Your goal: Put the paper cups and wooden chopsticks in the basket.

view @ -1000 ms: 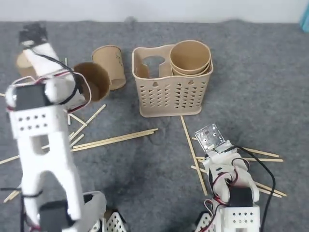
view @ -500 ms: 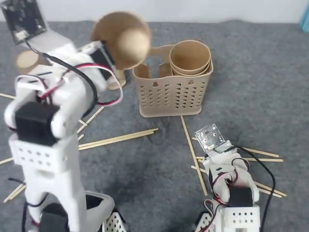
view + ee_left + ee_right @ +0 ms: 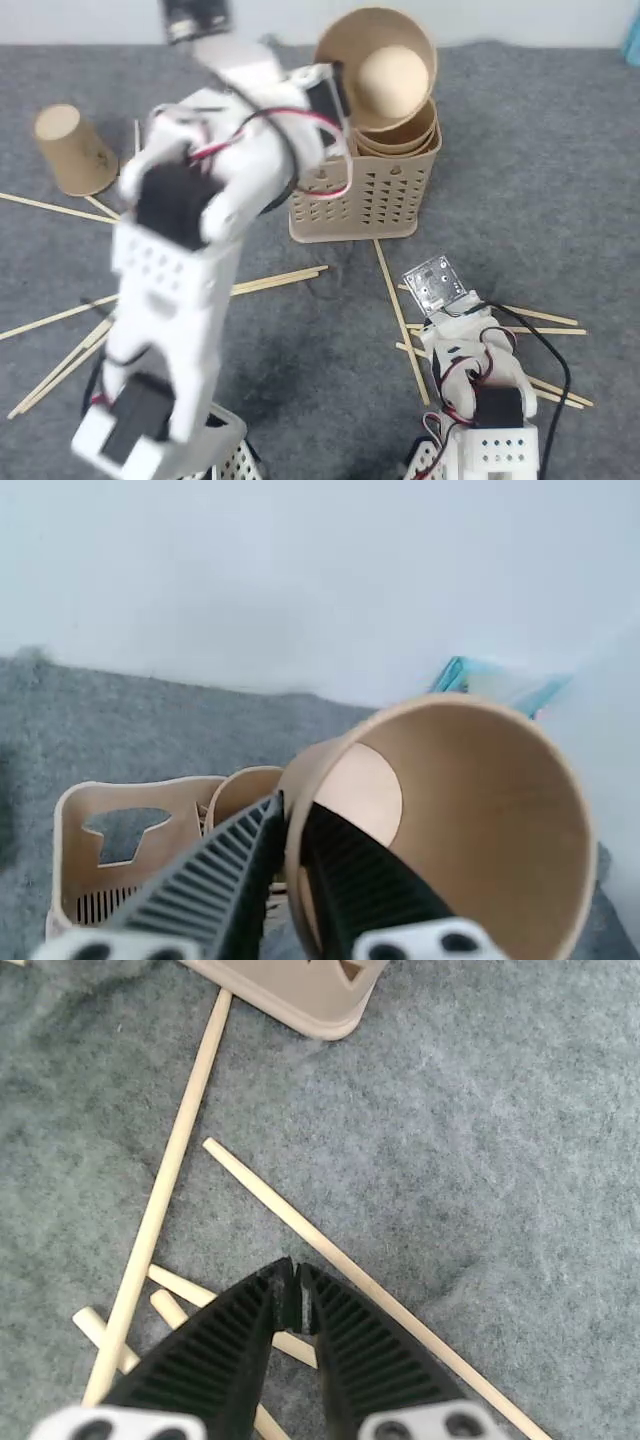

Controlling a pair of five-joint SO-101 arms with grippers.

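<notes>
Over the stacked cups (image 3: 400, 138) in the basket (image 3: 350, 205), the left gripper (image 3: 292, 815) pinches the rim of a paper cup (image 3: 470, 820), one finger inside and one outside, with the cup tilted. Right gripper (image 3: 298, 1282) sits low over the grey mat (image 3: 480, 1110), fingers pressed together on nothing, chopsticks (image 3: 170, 1190) lying just beside its tips. Another cup (image 3: 75, 150) rests on the mat well to the left of the basket, and loose chopsticks (image 3: 270, 282) lie scattered in front of the basket.
</notes>
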